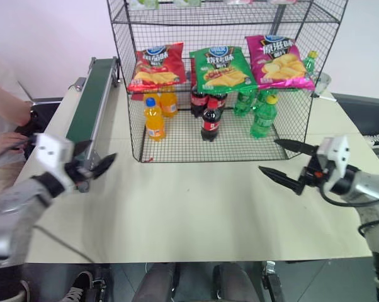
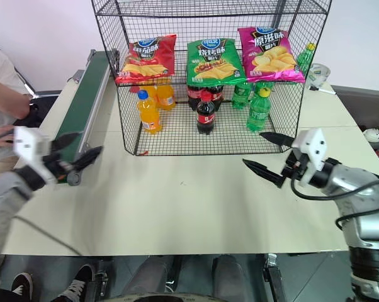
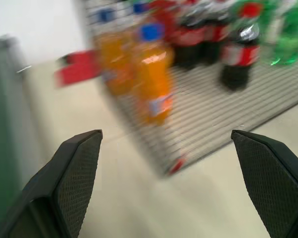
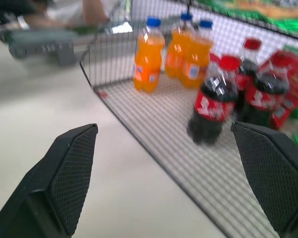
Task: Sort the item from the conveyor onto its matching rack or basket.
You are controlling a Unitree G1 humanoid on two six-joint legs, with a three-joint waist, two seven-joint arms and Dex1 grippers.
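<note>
The item, a shiny red crisp bag (image 1: 157, 66) with a blue oval logo, lies tilted on the left of the middle tier of the black wire rack (image 1: 121, 39). The dark green conveyor (image 1: 92, 94) runs along the table's left side with nothing on its belt. My left gripper (image 1: 101, 152) hovers open and empty by the conveyor's near end, pointing toward the rack. Over the table's right side, my right gripper (image 1: 268, 155) also stands open and empty, in front of the rack's right corner. The left wrist view has the left gripper (image 3: 166, 134) facing the orange bottles (image 3: 154, 79).
A green crisp bag (image 1: 220, 68) and a pink one (image 1: 279, 61) lie beside the red bag. Orange soda (image 1: 154, 118), cola (image 1: 209, 119) and green bottles (image 1: 262, 116) stand on the bottom tier. A person's arm (image 1: 4, 107) rests at the far left. The cream table (image 1: 196, 207) spreads in front.
</note>
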